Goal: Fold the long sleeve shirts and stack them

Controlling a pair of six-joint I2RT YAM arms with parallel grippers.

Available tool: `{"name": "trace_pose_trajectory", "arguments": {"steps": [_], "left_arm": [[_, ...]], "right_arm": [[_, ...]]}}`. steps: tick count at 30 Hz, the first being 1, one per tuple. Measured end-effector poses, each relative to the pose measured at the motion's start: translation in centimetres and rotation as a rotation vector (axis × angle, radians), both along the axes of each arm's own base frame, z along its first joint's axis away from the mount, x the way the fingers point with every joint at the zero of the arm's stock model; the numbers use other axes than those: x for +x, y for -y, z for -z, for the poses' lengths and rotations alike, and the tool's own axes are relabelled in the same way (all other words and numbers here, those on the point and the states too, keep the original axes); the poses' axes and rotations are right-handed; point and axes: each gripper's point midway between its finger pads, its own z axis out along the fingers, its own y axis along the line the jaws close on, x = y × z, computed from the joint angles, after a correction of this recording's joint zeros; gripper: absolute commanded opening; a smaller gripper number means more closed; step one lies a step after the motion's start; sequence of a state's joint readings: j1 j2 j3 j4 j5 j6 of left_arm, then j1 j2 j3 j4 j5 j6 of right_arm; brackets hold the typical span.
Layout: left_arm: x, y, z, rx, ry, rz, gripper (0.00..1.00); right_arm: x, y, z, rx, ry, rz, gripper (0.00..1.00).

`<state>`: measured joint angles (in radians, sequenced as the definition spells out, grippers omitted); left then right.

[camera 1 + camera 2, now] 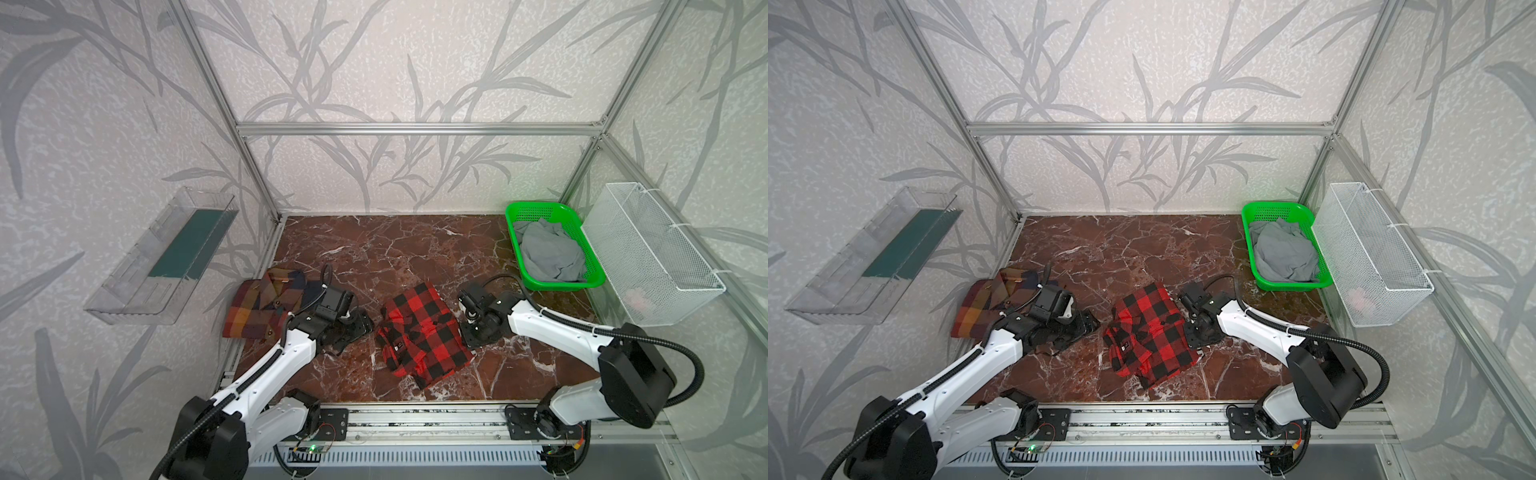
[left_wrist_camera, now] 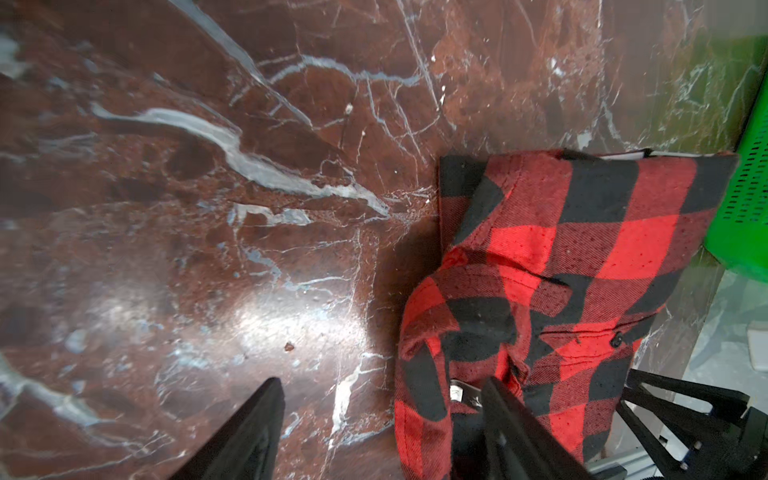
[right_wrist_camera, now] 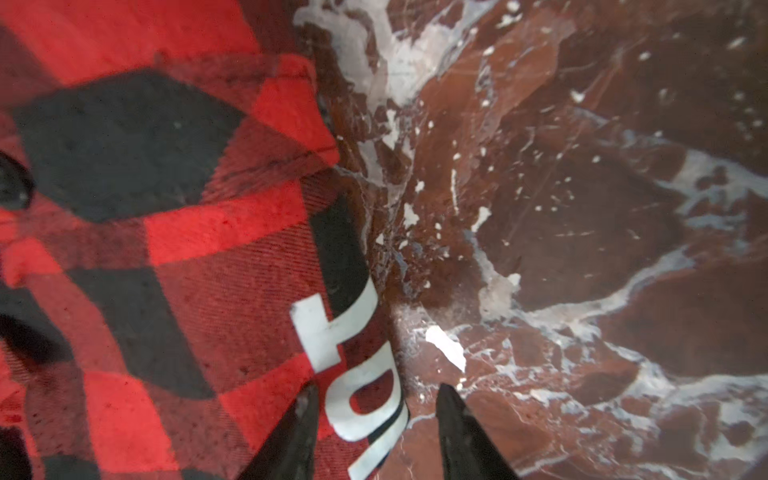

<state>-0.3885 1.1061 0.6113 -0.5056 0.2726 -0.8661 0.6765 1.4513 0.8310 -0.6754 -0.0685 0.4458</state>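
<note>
Red-and-black buffalo-check flannel shirt (image 1: 422, 332): folded, centre of both top views. Brown-orange plaid flannel shirt (image 1: 259, 307): folded, left of centre. Left gripper (image 2: 382, 386): wide open, empty. Right gripper (image 3: 376, 388): part-open astride the red shirt's edge, seemingly unclamped.

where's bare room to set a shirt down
Widest: back of the marble table, between rear wall, green basket and shirts. Also front right of the red-and-black shirt. Crowded: mid row, brown plaid shirt, left claw, right claw.
</note>
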Motion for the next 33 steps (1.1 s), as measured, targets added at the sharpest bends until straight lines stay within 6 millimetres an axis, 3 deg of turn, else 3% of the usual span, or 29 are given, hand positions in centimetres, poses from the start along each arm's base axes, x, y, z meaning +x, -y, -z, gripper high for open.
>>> {"name": "trace_pose_trajectory", "arguments": {"steps": [6, 10, 13, 16, 19, 22, 24, 27, 30, 33], "left_arm": [[1.4, 1.6, 2.9, -0.012, -0.089, 0.036, 0.75], [3.7, 3.0, 2.8, -0.026, -0.097, 0.055, 0.75], [6.2, 3.9, 0.6, -0.040, -0.035, 0.060, 0.75], [8.8, 4.3, -3.3, -0.029, 0.062, 0.064, 0.77], [10.7, 3.7, -7.9, 0.005, 0.176, 0.055, 0.78], [10.9, 2.5, -11.9, 0.055, 0.268, 0.040, 0.79], [10.2, 1.4, -13.8, 0.085, 0.312, 0.030, 0.81], [8.1, -0.1, -15.1, 0.117, 0.330, 0.019, 0.85], [5.1, -1.1, -13.9, 0.131, 0.302, 0.024, 0.91], [1.6, -1.6, -10.8, 0.164, 0.216, 0.047, 0.91]], "right_arm": [[-2.6, -0.7, 2.5, 0.048, -0.052, 0.010, 0.42], [-5.1, -3.4, 2.2, 0.134, -0.051, -0.028, 0.42], [-7.0, -6.0, 2.0, 0.189, -0.066, -0.057, 0.42], [-9.1, -9.2, 1.9, 0.232, -0.082, -0.102, 0.42], [-11.2, -14.1, 1.6, 0.265, -0.118, -0.187, 0.42], [-12.0, -19.7, 0.2, 0.314, -0.113, -0.277, 0.47], [-12.0, -22.0, -1.9, 0.369, -0.082, -0.322, 0.55], [-11.0, -23.0, -5.5, 0.438, -0.011, -0.366, 0.63], [-8.3, -21.0, -9.1, 0.450, 0.098, -0.371, 0.71], [-2.8, -17.1, -12.4, 0.451, 0.228, -0.308, 0.73]]}}
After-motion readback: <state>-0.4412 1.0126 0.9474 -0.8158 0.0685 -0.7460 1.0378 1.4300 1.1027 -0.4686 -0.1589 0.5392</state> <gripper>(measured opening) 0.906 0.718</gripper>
